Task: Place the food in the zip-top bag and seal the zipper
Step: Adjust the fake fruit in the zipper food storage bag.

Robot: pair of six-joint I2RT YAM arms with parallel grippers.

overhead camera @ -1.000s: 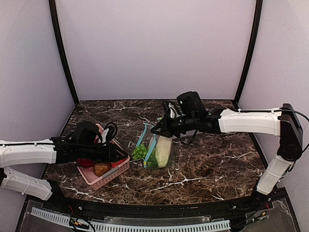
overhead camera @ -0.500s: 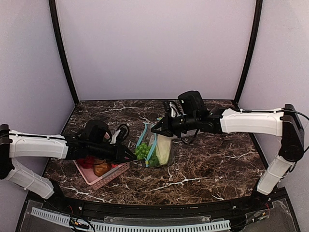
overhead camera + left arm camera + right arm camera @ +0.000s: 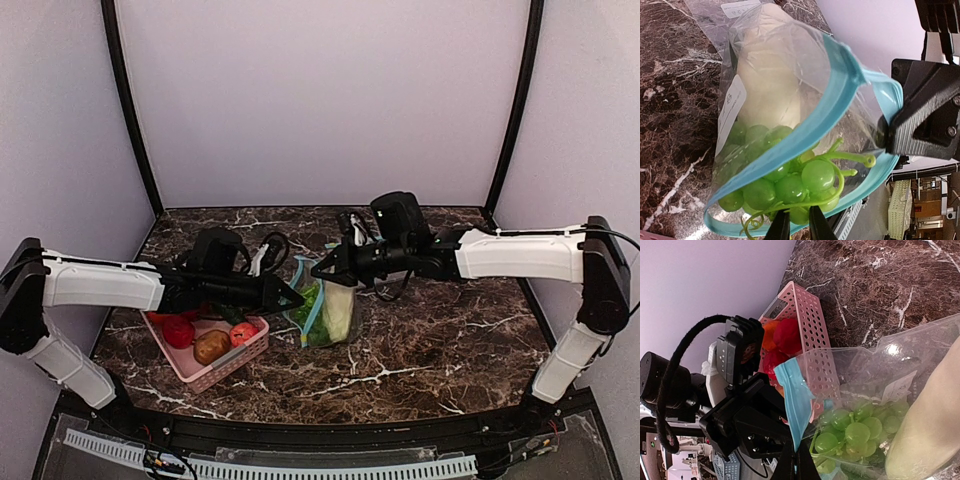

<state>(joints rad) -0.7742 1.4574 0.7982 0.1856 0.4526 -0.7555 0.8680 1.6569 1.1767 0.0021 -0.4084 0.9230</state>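
Centrally, clear zip-top bag (image 3: 332, 320) with teal-blue zipper strip (image 3: 805, 131), upright on dark marbled bench (image 3: 430, 345), mouth open; contains green toy grape bunch (image 3: 790, 186) and long pale cabbage-like piece (image 3: 767, 85). Right end effector (image 3: 320, 268) clamped on strip's far side. Left end effector (image 3: 796, 226), jaws narrow, at left side; grip cannot be told. Pink perforated plastic basket (image 3: 192, 372) just left.

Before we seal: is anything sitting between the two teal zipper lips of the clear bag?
Yes: the bunch of green toy grapes fills the mouth of the clear plastic zip-top bag, and its looped stem pokes out between the teal-blue zipper strips. It probably needs pushing deeper before closing.
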